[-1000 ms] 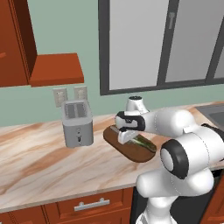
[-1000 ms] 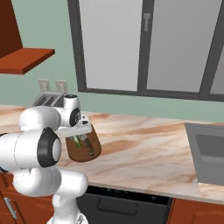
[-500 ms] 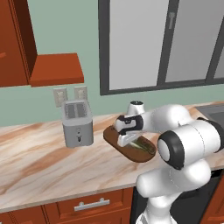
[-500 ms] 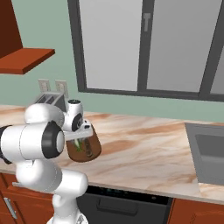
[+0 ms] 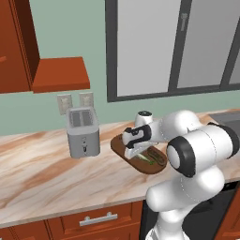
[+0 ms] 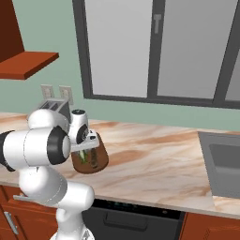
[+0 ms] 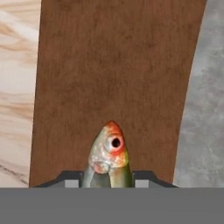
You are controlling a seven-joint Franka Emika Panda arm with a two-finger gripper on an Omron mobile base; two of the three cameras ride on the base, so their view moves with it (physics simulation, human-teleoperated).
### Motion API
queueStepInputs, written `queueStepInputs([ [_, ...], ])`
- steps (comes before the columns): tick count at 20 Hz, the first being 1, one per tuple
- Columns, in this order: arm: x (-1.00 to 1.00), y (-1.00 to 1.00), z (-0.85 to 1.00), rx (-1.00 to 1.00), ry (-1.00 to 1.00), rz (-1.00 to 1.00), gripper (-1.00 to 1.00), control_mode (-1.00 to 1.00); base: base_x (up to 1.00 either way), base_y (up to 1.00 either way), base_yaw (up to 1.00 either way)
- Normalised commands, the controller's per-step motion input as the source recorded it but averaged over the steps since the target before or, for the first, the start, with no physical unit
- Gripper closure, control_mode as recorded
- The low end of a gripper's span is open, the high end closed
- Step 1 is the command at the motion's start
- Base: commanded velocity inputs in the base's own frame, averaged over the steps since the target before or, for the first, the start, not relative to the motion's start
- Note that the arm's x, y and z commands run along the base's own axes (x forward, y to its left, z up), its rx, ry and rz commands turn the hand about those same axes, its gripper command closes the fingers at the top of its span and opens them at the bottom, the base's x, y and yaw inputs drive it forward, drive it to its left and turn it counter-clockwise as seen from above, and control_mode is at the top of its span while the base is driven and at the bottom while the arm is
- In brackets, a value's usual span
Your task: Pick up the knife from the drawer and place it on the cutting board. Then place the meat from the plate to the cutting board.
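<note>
Two-finger claw (image 7: pixel 108 177) closed on the small pale, green-streaked meat (image 7: pixel 108 154), fish-shaped with a reddish head and a round dark eye, gripped between the two dark finger tips in the hand view. Held low over the dark brown oval wooden cutting board (image 7: pixel 113 78); whether resting on the wood or just above it cannot be told. Board lying flat on the pale marble-patterned desk (image 7: pixel 15 92), whose veined top shows to the left of the board in the hand view.

From the left base view: white arm bent forward and down, claw (image 5: pixel 136 151) over the cutting board (image 5: pixel 123 145), green-streaked meat (image 5: pixel 149 158) visible just beside the claw, on or close to the board. Silver two-slot toaster (image 5: pixel 82 132) upright on the desk (image 5: pixel 42 173), left of the board and apart from it, below two wall sockets (image 5: pixel 75 101). Reddish-brown wooden drawer (image 5: pixel 96 220) with a short silver bar handle under the desk edge, front shut.

From the right base view: claw (image 6: pixel 87 143) over the cutting board (image 6: pixel 96 159), a sliver of the green meat (image 6: pixel 83 156) showing beneath it. Grey sink (image 6: pixel 224 164) set into the desk (image 6: pixel 154 154) well to the right. Large dark-framed window (image 6: pixel 154 51) on the green wall behind
</note>
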Motion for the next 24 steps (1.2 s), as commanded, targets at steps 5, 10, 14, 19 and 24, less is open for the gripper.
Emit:
queueStepInputs([
  [5,-0.02,0.00,0.02,0.00,-0.06,0.00,-1.00,-1.00,0.00,0.00,0.00],
  [10,-0.13,0.00,0.16,0.00,-0.04,0.00,-1.00,-1.00,0.00,0.00,0.00],
  [14,-0.13,0.00,0.32,0.00,-0.09,0.00,-1.00,-1.00,0.00,0.00,0.00],
  [19,-0.12,0.00,0.51,0.00,-0.08,0.00,-1.00,-1.00,0.00,0.00,0.00],
  [24,-0.04,0.00,0.60,0.00,-0.04,0.02,-1.00,-1.00,0.00,0.00,0.00],
])
